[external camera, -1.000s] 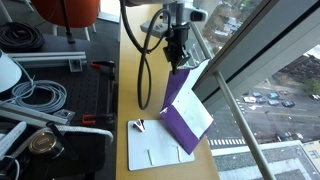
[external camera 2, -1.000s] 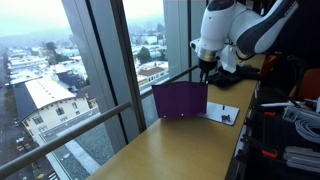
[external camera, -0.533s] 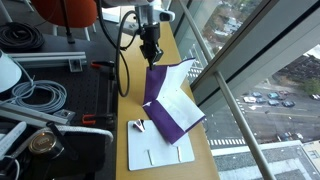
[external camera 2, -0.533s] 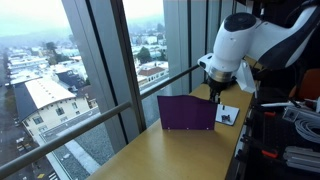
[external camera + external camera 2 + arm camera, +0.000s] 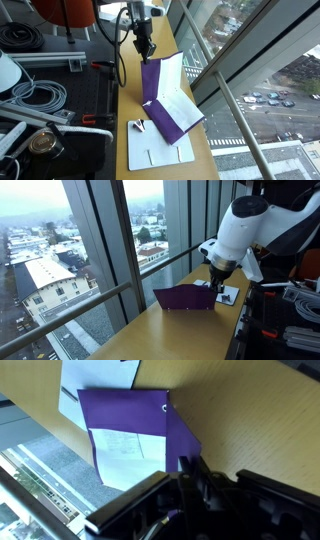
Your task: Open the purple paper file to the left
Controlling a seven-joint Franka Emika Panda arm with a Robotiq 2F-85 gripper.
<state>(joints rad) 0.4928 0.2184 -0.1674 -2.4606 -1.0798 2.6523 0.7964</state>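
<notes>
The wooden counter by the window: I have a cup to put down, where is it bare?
The wooden counter is bare from the purple paper file toward the camera, along the window. It is crowded at the file itself, held up by the gripper, and at the white sheet partly under it.

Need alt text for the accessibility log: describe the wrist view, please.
A purple paper file lies partly open on a wooden table, with a corner of its purple cover pinched in the dark tool at the bottom edge. A white inner page shows below the cover, and a white sheet lies beyond the file at the top.
</notes>
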